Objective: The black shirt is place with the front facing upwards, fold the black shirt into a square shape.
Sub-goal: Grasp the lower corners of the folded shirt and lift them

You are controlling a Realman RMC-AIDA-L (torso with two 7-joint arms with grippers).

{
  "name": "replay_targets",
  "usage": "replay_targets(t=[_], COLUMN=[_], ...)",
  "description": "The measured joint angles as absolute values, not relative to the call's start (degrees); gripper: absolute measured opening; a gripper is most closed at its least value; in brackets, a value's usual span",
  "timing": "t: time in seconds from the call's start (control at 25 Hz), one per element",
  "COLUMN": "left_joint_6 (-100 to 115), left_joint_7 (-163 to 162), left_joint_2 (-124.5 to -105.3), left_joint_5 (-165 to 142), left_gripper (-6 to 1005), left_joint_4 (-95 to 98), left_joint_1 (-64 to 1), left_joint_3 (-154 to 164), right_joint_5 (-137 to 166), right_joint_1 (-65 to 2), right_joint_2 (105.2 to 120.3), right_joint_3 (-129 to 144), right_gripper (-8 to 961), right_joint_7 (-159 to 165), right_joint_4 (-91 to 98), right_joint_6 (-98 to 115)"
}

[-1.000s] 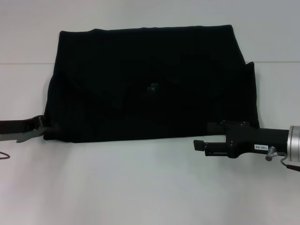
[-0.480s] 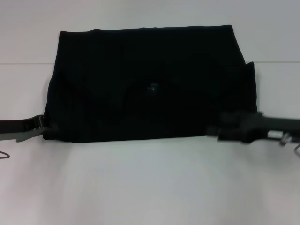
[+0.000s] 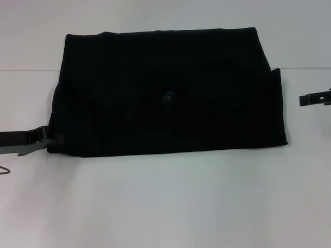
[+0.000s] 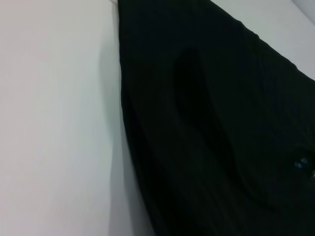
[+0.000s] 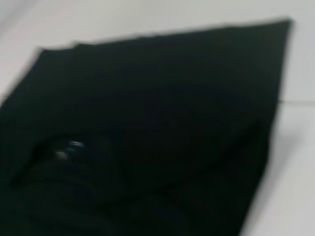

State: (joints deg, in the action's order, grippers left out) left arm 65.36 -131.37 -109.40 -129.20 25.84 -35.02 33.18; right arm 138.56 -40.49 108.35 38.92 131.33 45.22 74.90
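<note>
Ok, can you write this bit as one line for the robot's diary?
black shirt: folded, flat on table | left gripper: at shirt's near-left corner | right gripper: off shirt, at right edge

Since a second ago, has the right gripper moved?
Yes. The right gripper has pulled back from the near right corner of the black shirt to the head view's right edge, clear of the cloth.

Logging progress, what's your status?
Left end effector at black shirt's near-left corner. Right end effector off right edge, clear. Shirt folded flat, rectangular. Nothing obstructing.
</note>
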Motion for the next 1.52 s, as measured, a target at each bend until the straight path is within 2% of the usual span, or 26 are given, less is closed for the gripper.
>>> replay_targets(t=[0.16,0.36,0.76,1.36,1.52], left_joint_6=[65.2,65.1,65.1,65.1,65.0], left_joint_7=[-131.5,-131.5,-131.5,-131.1,-131.1], left_joint_2=[-109.45,-109.51,-109.51,-109.57,-109.6], left_joint_5=[-129.2,-129.2,-129.2,-128.8,-129.0], left_gripper=[12,12,13,13,13], left_joint_4=[25.8,25.8,25.8,25.9,25.8], left_joint_1=[-35.0,-35.0,-35.1,-35.1,-35.2], left_joint_3=[33.1,33.2,33.0,32.8,33.0], right_joint_5=[147.0,149.7,149.8,150.1,150.2], right_joint_1=[-43.8,-47.0,-48.7,-48.7,-48.9], right_joint_2=[108.56,110.3,112.36,112.77,112.77], right_joint_3=[39.2,41.1,42.6,43.1,43.2], right_gripper=[887,874,849,811,617], right_joint_7=[138.3,138.4,138.2,138.3,138.3], right_joint_4=[44.7,37.7,32.8,32.2,32.1], right_joint_6=[74.7,70.5,66.4,65.8,65.8])
